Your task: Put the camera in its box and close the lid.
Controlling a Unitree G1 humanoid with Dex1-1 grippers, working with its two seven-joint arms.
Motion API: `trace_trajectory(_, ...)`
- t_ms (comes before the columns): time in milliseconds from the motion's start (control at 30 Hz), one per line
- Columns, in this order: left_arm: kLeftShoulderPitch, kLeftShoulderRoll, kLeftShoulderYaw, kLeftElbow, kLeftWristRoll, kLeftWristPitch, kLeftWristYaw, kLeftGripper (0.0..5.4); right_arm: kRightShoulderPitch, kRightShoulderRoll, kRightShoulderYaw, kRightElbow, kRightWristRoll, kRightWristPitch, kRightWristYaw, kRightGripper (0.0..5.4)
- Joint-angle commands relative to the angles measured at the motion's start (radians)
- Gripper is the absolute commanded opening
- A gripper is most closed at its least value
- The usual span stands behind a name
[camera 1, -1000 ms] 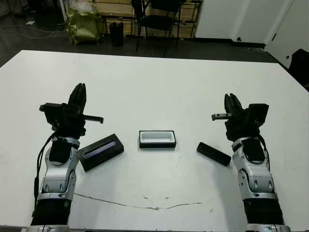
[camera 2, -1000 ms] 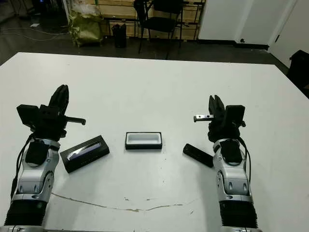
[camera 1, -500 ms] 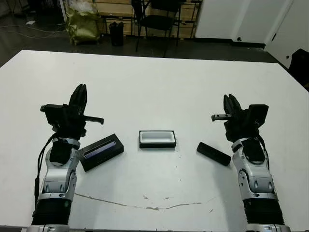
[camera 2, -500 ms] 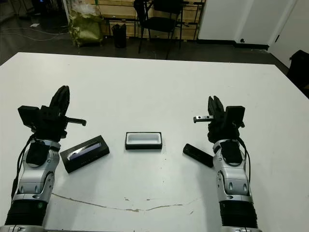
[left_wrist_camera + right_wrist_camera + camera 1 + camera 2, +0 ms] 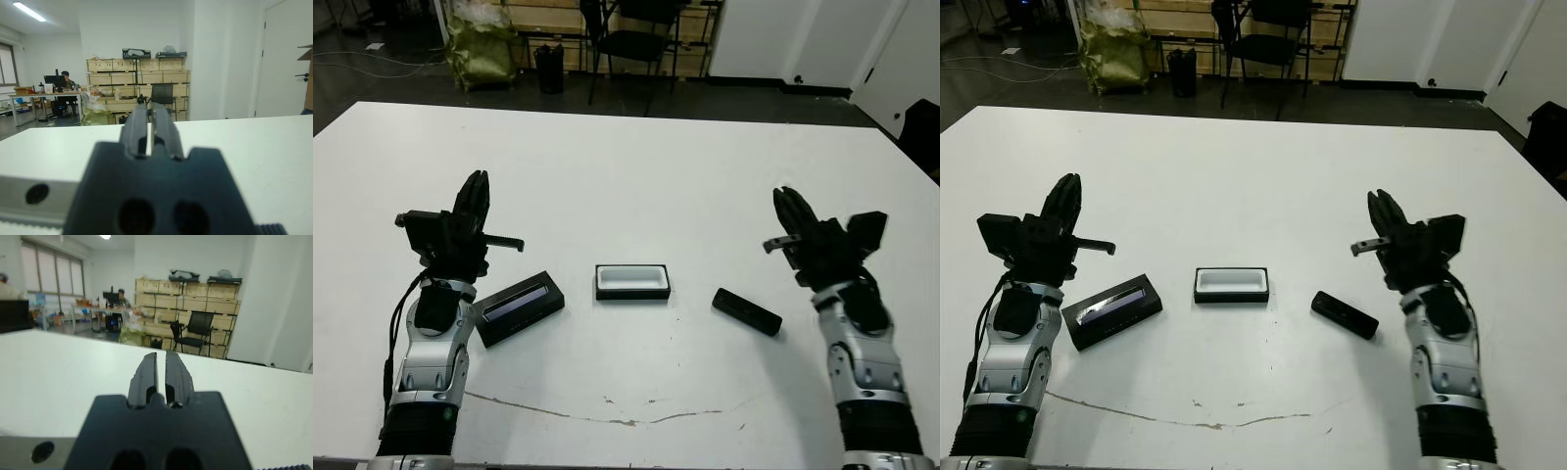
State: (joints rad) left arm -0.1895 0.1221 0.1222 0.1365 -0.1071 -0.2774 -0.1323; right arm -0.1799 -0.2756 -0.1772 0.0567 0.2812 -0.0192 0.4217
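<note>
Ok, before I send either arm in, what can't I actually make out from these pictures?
- The camera, head views: too small to show its lens side or any bright patch.
- The box, head views: only white lining shows, its depth unreadable.
- The lid, head views: underside hidden against the table.
- Both wrist views: none of the three items appear; each gripper body fills the foreground.

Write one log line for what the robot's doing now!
slim black camera bar: on table | white-lined black box: empty | left gripper: shut | right gripper: shut
</note>
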Motion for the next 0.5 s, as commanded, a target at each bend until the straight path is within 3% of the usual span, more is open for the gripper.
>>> trace_trajectory(33, 0.0, 0.009, -0.001, 0.008, 0.009, 0.019, 0.002, 0.03, 0.05, -0.103, -0.007, -0.146, 0.024, 0.164, 0.033, 0.0)
trace_trajectory(133, 0.0, 0.009, -0.001, 0.001, 0.007, 0.033, 0.002, 0.0, 0.066, -0.161, -0.008, -0.202, 0.049, 0.182, 0.107, 0.21)
trace_trajectory(500, -0.002, 0.009, 0.0, 0.003, 0.004, 0.028, -0.003, 0.0, 0.035, -0.239, -0.011, -0.1, 0.144, 0.132, 0.379, 2.59)
